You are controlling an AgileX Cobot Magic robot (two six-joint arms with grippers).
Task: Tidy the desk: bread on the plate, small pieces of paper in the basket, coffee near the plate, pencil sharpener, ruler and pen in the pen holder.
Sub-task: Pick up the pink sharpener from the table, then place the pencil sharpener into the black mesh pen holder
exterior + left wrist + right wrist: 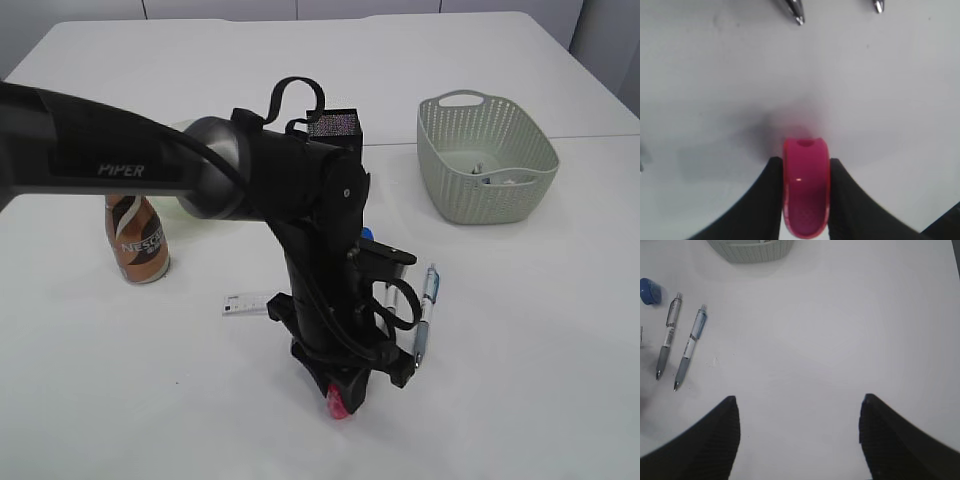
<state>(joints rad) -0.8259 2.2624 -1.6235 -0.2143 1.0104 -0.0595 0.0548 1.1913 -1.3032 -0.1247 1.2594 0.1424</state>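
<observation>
My left gripper (806,165) is shut on a pink pencil sharpener (806,200) and holds it at the table surface; in the exterior view the sharpener (339,404) shows under the arm's tip near the front. Two pens (429,300) lie just to the right of it, also in the right wrist view (667,337). A ruler (245,303) lies left of the arm. The coffee bottle (137,240) stands at the left. The black pen holder (336,128) stands behind the arm. The plate is mostly hidden; no bread shows. My right gripper (797,410) is open over bare table.
A pale green basket (487,155) with small white pieces inside stands at the back right; its edge shows in the right wrist view (752,250). A small blue round object (649,291) lies by the pens. The left arm blocks the middle of the exterior view.
</observation>
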